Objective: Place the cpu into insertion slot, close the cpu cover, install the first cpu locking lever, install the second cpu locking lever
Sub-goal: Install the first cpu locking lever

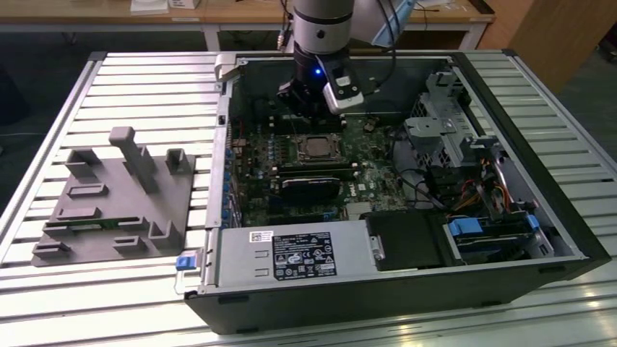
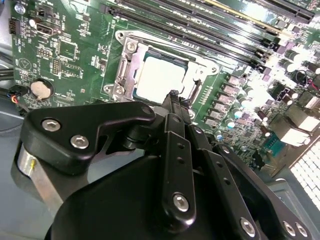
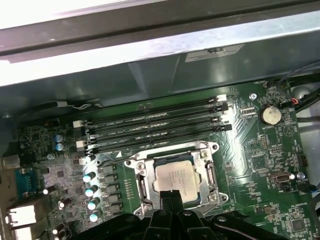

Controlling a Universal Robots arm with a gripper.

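1. You find the small square silvery-tan cpu (image 1: 313, 148) just above the exterior view's centre; it sits in the square black insertion slot (image 3: 170, 161) on the green motherboard (image 1: 381, 177).
2. In the first wrist view, the thin silvery metal cpu cover (image 3: 212, 175) lies flat, framing the chip.
3. Your black gripper (image 1: 310, 124) hangs above the chip, fingers pressed together, clear of it.
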